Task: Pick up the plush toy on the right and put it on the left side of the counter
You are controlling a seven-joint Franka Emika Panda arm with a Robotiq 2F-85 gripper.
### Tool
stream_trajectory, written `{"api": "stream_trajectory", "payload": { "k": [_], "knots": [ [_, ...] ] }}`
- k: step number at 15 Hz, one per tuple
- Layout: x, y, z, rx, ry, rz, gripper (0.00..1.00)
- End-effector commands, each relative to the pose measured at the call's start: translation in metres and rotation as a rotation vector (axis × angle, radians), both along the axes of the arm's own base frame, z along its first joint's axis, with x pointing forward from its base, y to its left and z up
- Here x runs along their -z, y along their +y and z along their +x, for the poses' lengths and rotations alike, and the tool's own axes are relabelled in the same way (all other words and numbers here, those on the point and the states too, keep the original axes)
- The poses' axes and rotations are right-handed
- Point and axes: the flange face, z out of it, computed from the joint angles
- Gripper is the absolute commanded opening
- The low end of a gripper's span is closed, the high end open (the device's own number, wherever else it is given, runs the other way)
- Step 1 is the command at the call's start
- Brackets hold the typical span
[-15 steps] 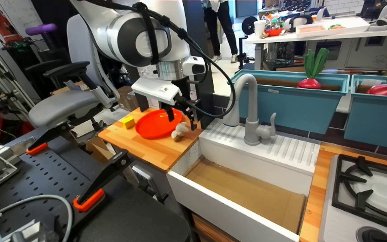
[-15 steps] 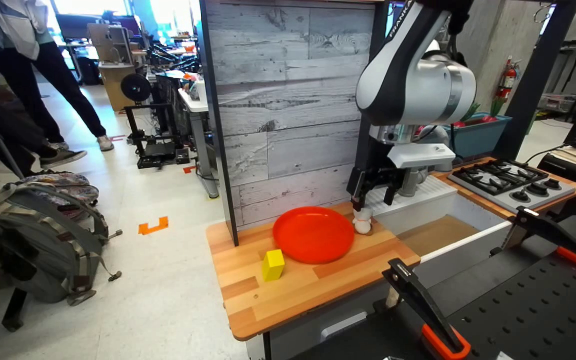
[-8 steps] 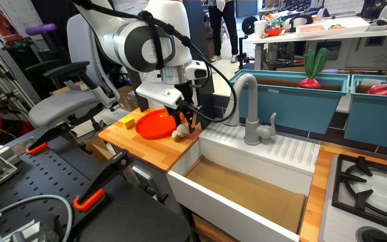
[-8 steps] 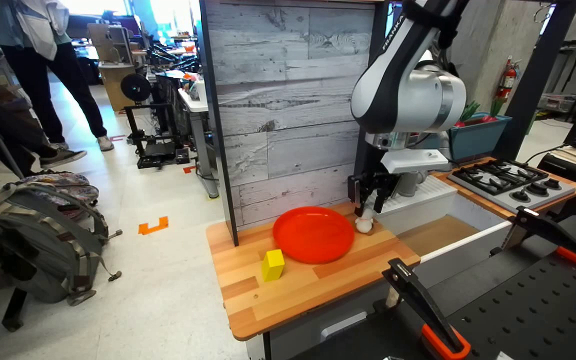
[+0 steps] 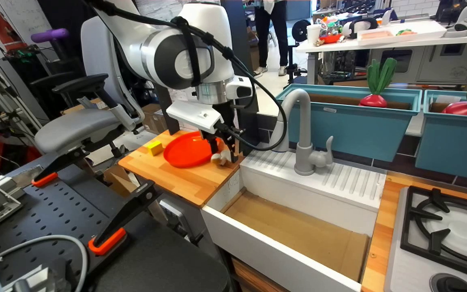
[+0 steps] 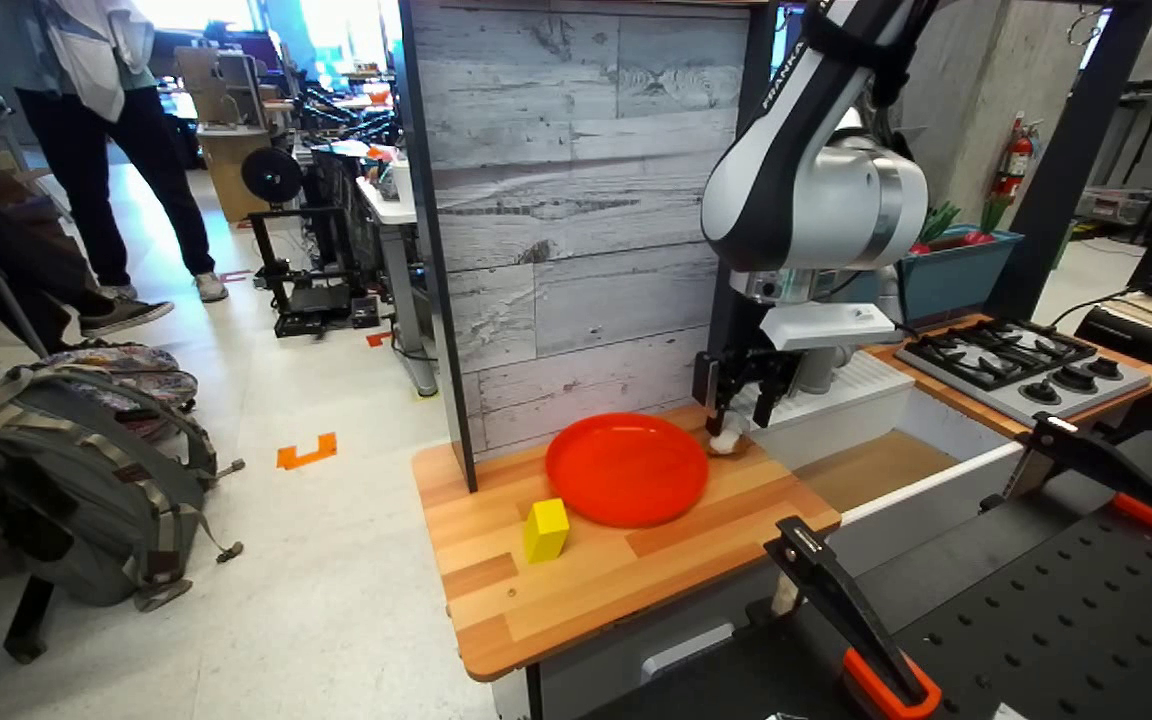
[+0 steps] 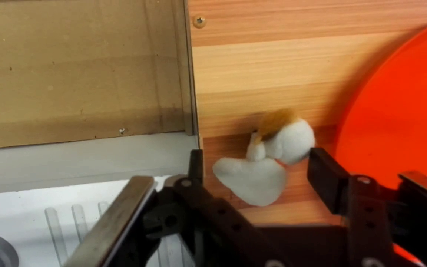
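The plush toy (image 5: 221,157) is a small off-white lump with a brown patch. It lies on the counter (image 5: 181,182) near the edge by the sink, just beside the red plate. It also shows at the counter's back right (image 6: 728,440) and in the wrist view (image 7: 260,181). The counter is a wooden slab (image 6: 596,590). My gripper (image 5: 224,154) is low over the toy, with its fingers apart. In the wrist view the toy lies between the open fingers (image 7: 255,159). The right fingertip is at the toy's white round end, perhaps touching it. The left finger is clear of it.
The red plate (image 6: 626,470) is right beside one finger. A yellow block (image 6: 546,530) stands at the counter's front left. The white sink (image 5: 282,243) and grey faucet (image 5: 304,121) adjoin the counter. A grey plank panel (image 6: 586,200) rises behind it.
My gripper has come down to the toy. The toy was standing upright and now lies tipped over, shifted slightly. Plate and yellow block have not moved.
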Motion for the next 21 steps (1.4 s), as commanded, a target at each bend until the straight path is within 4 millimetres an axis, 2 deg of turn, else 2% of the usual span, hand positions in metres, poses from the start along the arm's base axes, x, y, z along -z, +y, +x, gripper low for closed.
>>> {"api": "stream_trajectory", "payload": {
  "k": [1,6,11,14,17,21],
  "knots": [
    [-0.001,-0.001,0.009,-0.002,0.0,0.009,0.42],
    [-0.002,-0.005,0.011,-0.001,-0.003,0.008,0.02],
    [-0.005,-0.008,0.01,-0.005,-0.008,0.011,0.0],
    [-0.016,-0.007,0.002,-0.006,-0.008,0.005,0.02],
    [-0.032,-0.004,-0.014,-0.023,0.0,-0.004,0.02],
    [-0.06,0.005,-0.045,-0.041,-0.033,-0.035,0.02]
  ]
}}
